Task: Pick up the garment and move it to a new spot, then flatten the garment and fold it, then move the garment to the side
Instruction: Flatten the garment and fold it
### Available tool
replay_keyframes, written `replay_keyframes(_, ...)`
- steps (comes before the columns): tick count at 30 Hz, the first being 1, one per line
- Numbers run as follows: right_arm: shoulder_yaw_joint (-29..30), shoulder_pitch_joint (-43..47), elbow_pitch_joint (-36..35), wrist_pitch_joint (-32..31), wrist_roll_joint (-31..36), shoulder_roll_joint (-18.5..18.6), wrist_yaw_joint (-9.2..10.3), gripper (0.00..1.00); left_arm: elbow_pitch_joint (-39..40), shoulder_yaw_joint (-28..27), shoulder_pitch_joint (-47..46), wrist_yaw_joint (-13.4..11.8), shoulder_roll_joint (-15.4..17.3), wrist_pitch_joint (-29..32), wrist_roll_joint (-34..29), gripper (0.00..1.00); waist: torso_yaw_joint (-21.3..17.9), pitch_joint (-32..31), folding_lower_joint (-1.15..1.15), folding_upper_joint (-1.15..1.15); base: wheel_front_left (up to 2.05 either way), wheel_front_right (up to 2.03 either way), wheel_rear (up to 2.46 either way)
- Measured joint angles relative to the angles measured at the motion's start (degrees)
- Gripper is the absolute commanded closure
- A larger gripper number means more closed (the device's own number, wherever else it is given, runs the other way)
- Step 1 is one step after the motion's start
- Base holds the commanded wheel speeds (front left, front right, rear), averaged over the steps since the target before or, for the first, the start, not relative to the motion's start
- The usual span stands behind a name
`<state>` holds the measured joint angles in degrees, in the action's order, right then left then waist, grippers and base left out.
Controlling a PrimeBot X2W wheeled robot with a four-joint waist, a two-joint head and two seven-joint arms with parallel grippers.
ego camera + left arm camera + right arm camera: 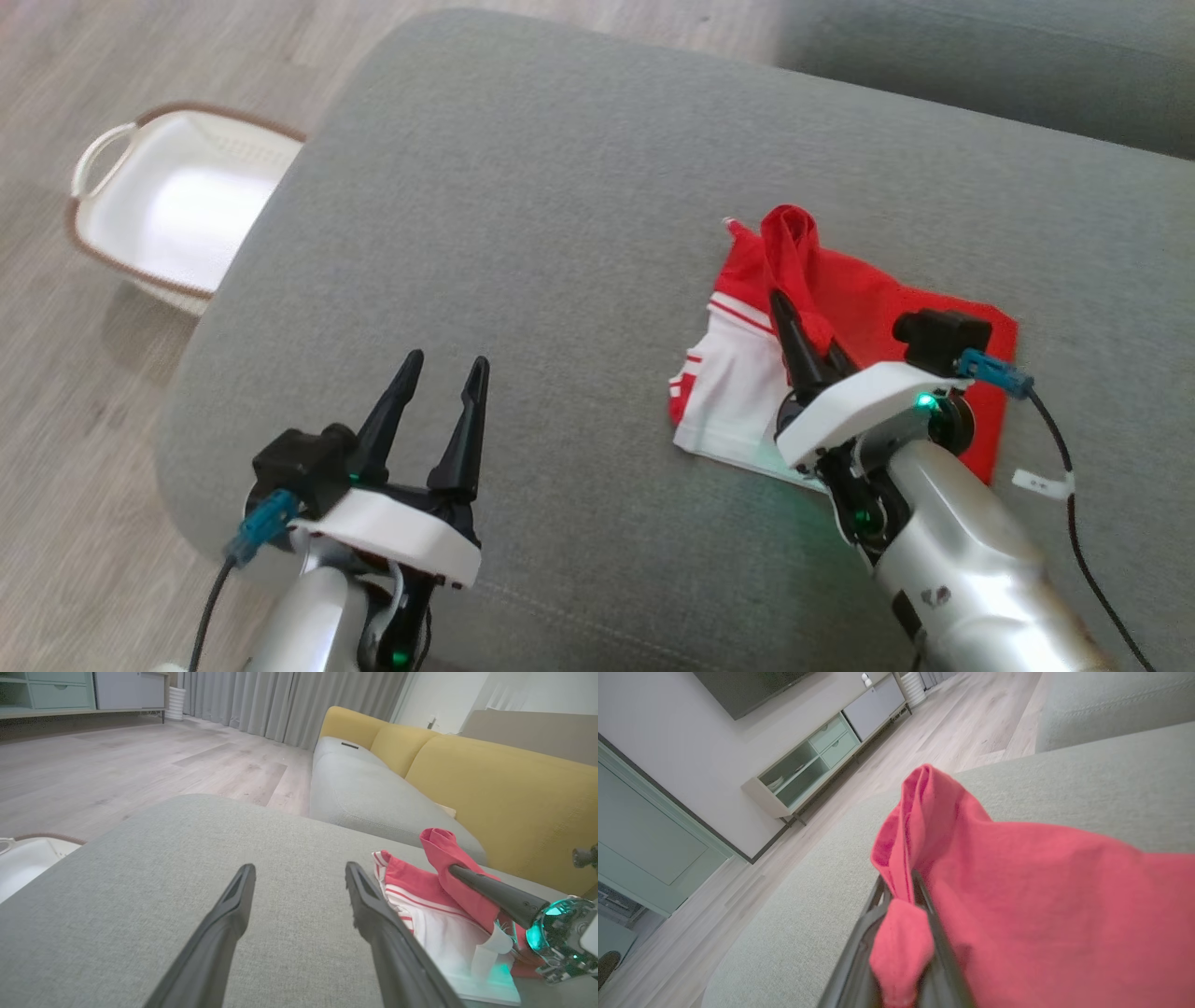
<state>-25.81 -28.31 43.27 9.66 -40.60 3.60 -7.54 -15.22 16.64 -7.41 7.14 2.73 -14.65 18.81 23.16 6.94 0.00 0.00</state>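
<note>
Two dark fingers of the right gripper [782,303] are clamping almost fully together on a raised fold of the garment [864,294], with nothing but red cloth between them. The right wrist view is showing that pinch close up: the right gripper [900,879] is biting the fold while a bunch of the garment [1017,896] is hanging down over its fingers. The left gripper [448,359] is standing released, jaws spread wide, hovering over bare grey cushion [560,233] and touching nothing. The garment, red and white with striped trim, is lying on the cushion's right side in the head view, mostly flat, its far edge lifting. A white tag [1041,481] is hanging on the right arm's cable [1074,523], too small to read. The left wrist view is adding a yellow backrest [490,779] behind the garment [420,891] and the left gripper [301,868]; the head view is giving a white basket [168,205] sitting on the floor
</note>
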Motion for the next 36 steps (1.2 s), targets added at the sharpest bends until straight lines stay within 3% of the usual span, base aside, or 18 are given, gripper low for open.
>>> replay_keyframes(3, -1.72, -1.94, 2.96, 1.05, -1.55, 0.01, 0.00, 1.00, 0.00, 0.20, -0.25, 0.00, 0.00, 0.00, 0.01, 0.00, 1.26, 0.68, 0.00, 0.00, 0.00, 0.00, 0.00)
replay_keyframes(4, -2.72, -2.41, 3.52, 1.05, -2.53, 0.09, 0.00, 0.00, 0.00, 0.22, -0.38, 0.00, 0.00, 0.00, 0.01, 0.00, 1.57, 0.92, 0.00, 0.00, 0.00, 0.00, 0.00)
replay_keyframes(9, -11.06, -2.97, 3.39, -0.16, -8.06, 0.20, 0.00, 0.00, -0.15, -0.01, -1.19, 0.00, -0.01, 0.00, 0.56, 0.00, 1.99, 1.55, 0.00, 0.00, 0.00, 0.00, 0.00)
replay_keyframes(12, -14.59, -3.48, 3.56, 0.57, -7.14, 0.18, 0.00, 0.00, -0.41, -1.15, -1.19, 0.00, -0.02, 0.00, 0.53, 0.00, 1.20, 1.40, 0.00, 0.00, 0.00, 0.00, 0.00)
replay_keyframes(16, -14.54, -5.55, 4.32, 2.23, -6.23, 0.16, 0.00, 0.00, -0.30, -2.21, -1.21, 0.00, -0.03, 0.00, 0.19, 0.00, -0.08, 1.16, 0.00, 0.00, 0.00, 0.00, 0.00)
replay_keyframes(20, -13.00, -8.92, 6.42, 3.81, -0.91, 0.19, 0.00, 0.00, 0.41, -3.46, -1.36, 0.00, -0.04, 0.00, -0.60, 0.00, -2.40, 0.64, 0.00, 0.00, 0.00, 0.00, 0.00)
replay_keyframes(25, -6.47, -9.92, 7.22, 4.55, 12.01, 0.76, 0.00, 0.00, 1.60, -4.83, -1.39, 0.00, -0.09, 0.00, -1.19, 0.00, -5.86, -0.25, 0.00, 0.00, 0.00, 0.00, 0.00)
replay_keyframes(31, 4.81, -4.81, -3.71, 4.71, 23.31, 4.70, 0.00, 0.00, 2.69, -5.93, -1.33, 0.00, -0.12, -0.01, -1.60, 0.00, -10.11, -1.30, 0.00, 0.00, 0.00, 0.00, 0.00)
replay_keyframes(36, 15.06, 5.54, -12.17, 4.71, 30.56, 4.87, 0.00, 0.00, 3.19, -6.41, -1.26, 0.00, -0.13, -0.02, -2.12, 0.00, -13.93, -2.14, 0.00, 0.00, 0.00, 0.00, 0.00)
